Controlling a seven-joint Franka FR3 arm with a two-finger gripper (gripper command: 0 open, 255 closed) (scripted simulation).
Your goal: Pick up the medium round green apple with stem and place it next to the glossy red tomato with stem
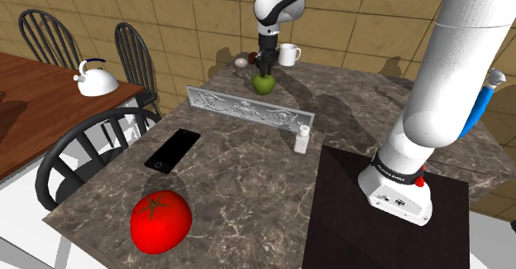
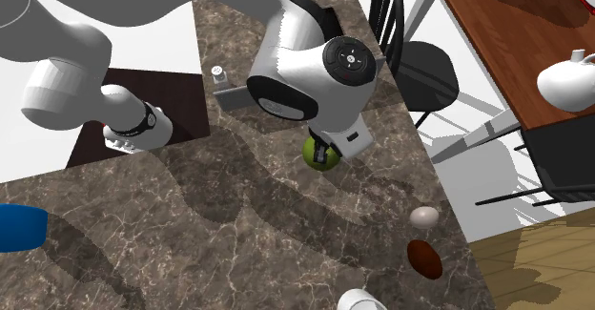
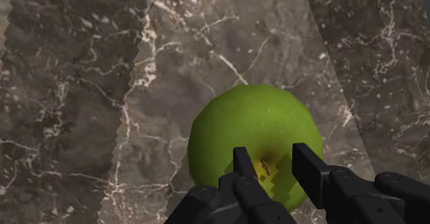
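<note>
gripper (image 1: 265,63) hangs directly above the green apple (image 1: 264,84); fingers apart, tips (image 3: 242,162) set either side of the stem hollow, not clasping the apple's sides; whether they touch its top cannot be told.
apple (image 3: 255,133) rests on the dark marble table (image 1: 248,172), upright, at the far end in the shoulder view.
red tomato (image 1: 160,221) lies at the near end, at 7 o'clock from the apple, well apart.
between the two: an ornate silver strip (image 1: 248,110) and a black phone (image 1: 173,151).
white mug (image 1: 289,55) stands at 1 o'clock from the apple, near.
second exterior view: apple (image 2: 322,154) shows under the wrist.
</note>
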